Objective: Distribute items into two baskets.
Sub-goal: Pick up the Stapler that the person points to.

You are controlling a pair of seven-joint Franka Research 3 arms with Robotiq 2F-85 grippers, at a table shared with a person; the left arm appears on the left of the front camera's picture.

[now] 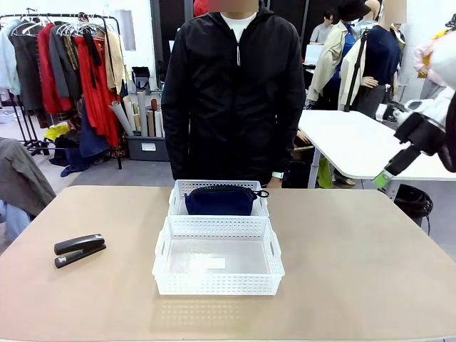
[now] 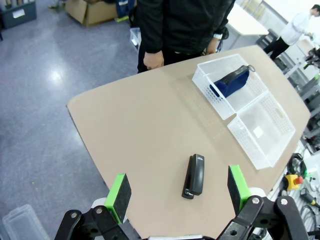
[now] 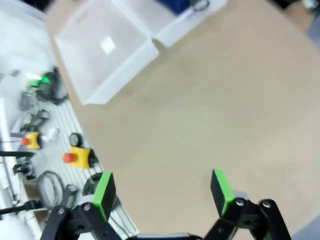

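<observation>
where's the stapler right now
In the front view the stapler lies flat on the table at the robot's left, apart from the near basket; the open left hand, out of that view, points toward it.

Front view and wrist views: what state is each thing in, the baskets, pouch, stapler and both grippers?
far basket: holds the pouch.
near basket: empty.
pouch: lying in the far basket.
stapler: closed, flat on the table.
left gripper: open, empty.
right gripper: open, empty.

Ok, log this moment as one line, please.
navy pouch: in far basket | near basket: empty | stapler: on table | left gripper: open, aimed at stapler | right gripper: open, above table
</observation>
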